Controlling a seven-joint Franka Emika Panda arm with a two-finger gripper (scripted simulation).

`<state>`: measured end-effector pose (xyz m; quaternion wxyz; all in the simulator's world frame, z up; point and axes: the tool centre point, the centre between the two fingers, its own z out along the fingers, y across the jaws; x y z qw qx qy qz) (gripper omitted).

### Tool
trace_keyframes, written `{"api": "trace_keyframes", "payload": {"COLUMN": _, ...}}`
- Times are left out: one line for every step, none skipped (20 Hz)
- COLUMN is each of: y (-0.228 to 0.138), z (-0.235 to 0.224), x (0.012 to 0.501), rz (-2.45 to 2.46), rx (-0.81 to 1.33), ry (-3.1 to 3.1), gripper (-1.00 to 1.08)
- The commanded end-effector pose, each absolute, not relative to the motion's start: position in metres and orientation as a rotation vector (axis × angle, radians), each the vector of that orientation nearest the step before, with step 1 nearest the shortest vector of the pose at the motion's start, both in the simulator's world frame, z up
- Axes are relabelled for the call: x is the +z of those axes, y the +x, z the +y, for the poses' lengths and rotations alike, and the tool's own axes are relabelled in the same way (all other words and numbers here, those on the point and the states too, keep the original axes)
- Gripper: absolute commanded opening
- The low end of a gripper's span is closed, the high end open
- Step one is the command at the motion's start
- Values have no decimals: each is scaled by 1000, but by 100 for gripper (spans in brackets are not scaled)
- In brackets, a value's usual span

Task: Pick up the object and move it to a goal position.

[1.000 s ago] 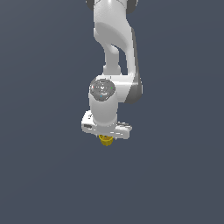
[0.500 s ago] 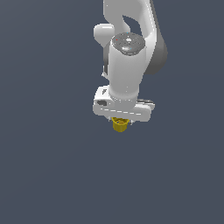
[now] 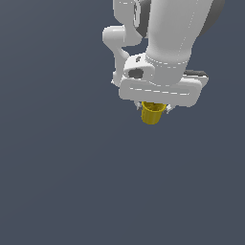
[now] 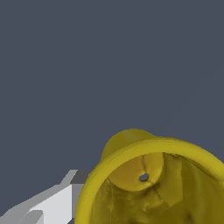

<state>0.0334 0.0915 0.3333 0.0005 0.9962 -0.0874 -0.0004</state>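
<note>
Against a plain dark grey backdrop, the white arm (image 3: 167, 38) fills the upper part of the exterior view toward that view's right. Under it, the gripper (image 3: 154, 109) is clamped on the yellow cup (image 3: 152, 114), which hangs below the white hand with its narrow base lowest. Close up, the wrist view looks into the cup (image 4: 153, 183), one finger (image 4: 52, 205) beside its rim.
</note>
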Motion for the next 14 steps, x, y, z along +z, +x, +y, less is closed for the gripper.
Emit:
{"api": "trace_keyframes", "payload": {"y": 30, "z": 105, "x": 358, "rz": -275, "rx": 0, "ry": 3128, "gripper": -100}}
{"api": "trace_keyframes", "payload": {"y": 30, "z": 109, "x": 366, "rz": -275, "rx": 0, "ry": 3128, "gripper": -100}}
{"api": "trace_keyframes", "payload": {"y": 29, "z": 114, "x": 374, "rz": -275, "rx": 0, "ry": 3128, "gripper": -100}}
{"api": "trace_keyframes", "payload": {"y": 28, "z": 118, "x": 381, "rz": -275, "rx": 0, "ry": 3128, "gripper": -100}}
{"api": "trace_keyframes", "payload": {"y": 28, "z": 121, "x": 387, "rz": -275, "rx": 0, "ry": 3128, "gripper": -100}}
{"api": "trace_keyframes", "payload": {"y": 27, "z": 124, "x": 393, "rz": -275, "rx": 0, "ry": 3129, "gripper": -100}}
{"api": "trace_keyframes", "payload": {"y": 27, "z": 127, "x": 398, "rz": -275, "rx": 0, "ry": 3129, "gripper": -100}}
{"api": "trace_keyframes", "payload": {"y": 27, "z": 130, "x": 403, "rz": -275, "rx": 0, "ry": 3129, "gripper": -100}}
{"api": "trace_keyframes", "payload": {"y": 27, "z": 132, "x": 407, "rz": -275, "rx": 0, "ry": 3129, "gripper": -100}}
{"api": "trace_keyframes", "payload": {"y": 27, "z": 134, "x": 410, "rz": -275, "rx": 0, "ry": 3129, "gripper": -100}}
{"api": "trace_keyframes", "payload": {"y": 27, "z": 136, "x": 413, "rz": -275, "rx": 0, "ry": 3129, "gripper": -100}}
{"api": "trace_keyframes", "payload": {"y": 27, "z": 137, "x": 416, "rz": -275, "rx": 0, "ry": 3129, "gripper": -100}}
{"api": "trace_keyframes", "payload": {"y": 27, "z": 138, "x": 418, "rz": -275, "rx": 0, "ry": 3129, "gripper": -100}}
{"api": "trace_keyframes", "payload": {"y": 27, "z": 139, "x": 419, "rz": -275, "rx": 0, "ry": 3129, "gripper": -100}}
